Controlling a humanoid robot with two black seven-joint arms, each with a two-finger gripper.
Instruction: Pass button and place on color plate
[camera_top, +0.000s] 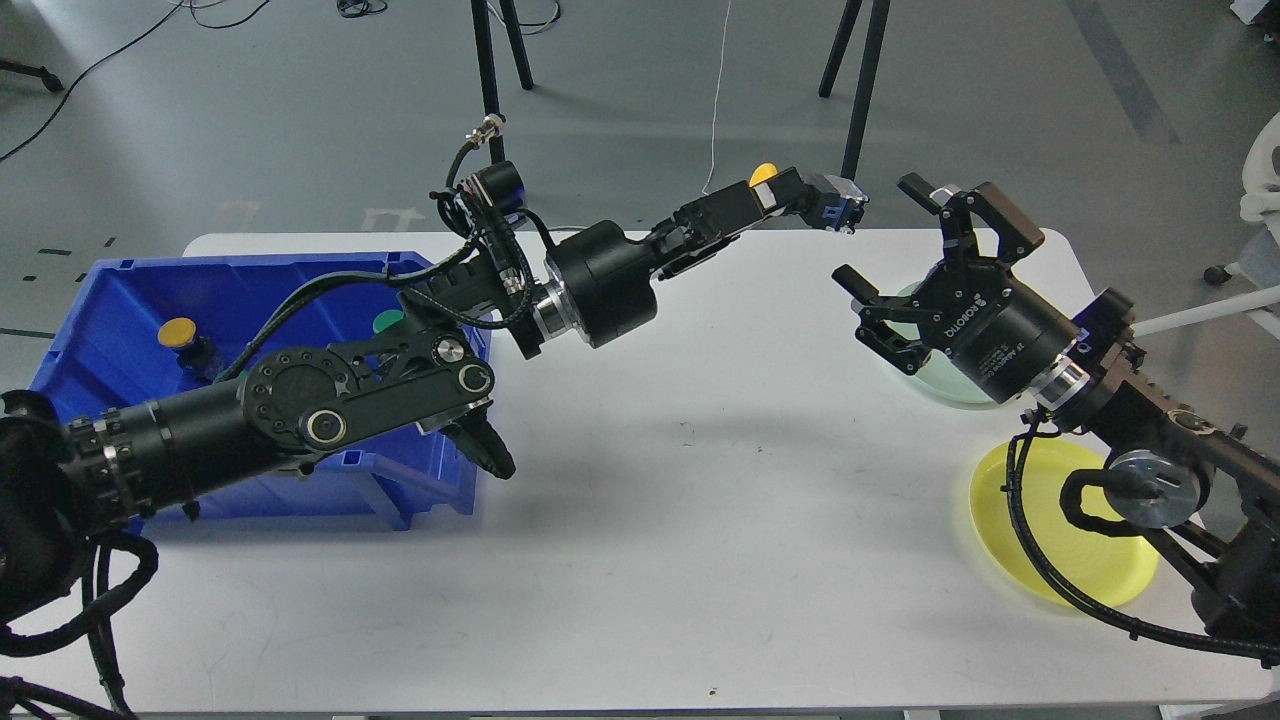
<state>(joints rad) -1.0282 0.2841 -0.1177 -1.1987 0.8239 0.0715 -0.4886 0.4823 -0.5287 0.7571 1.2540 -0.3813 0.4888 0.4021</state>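
My left gripper (790, 197) is raised above the table's far edge and is shut on a button (764, 174) with a yellow cap and a blue and white body. My right gripper (876, 230) is open and empty, its jaws spread wide and facing the held button from a short gap to its right. A pale green plate (925, 385) lies partly hidden under the right gripper. A yellow plate (1040, 560) lies at the front right, partly covered by my right arm.
A blue bin (120, 300) stands on the left of the white table (700, 520). In it are a yellow-capped button (178, 332) and a green-capped one (388, 322), partly hidden by my left arm. Tripod legs stand behind the table.
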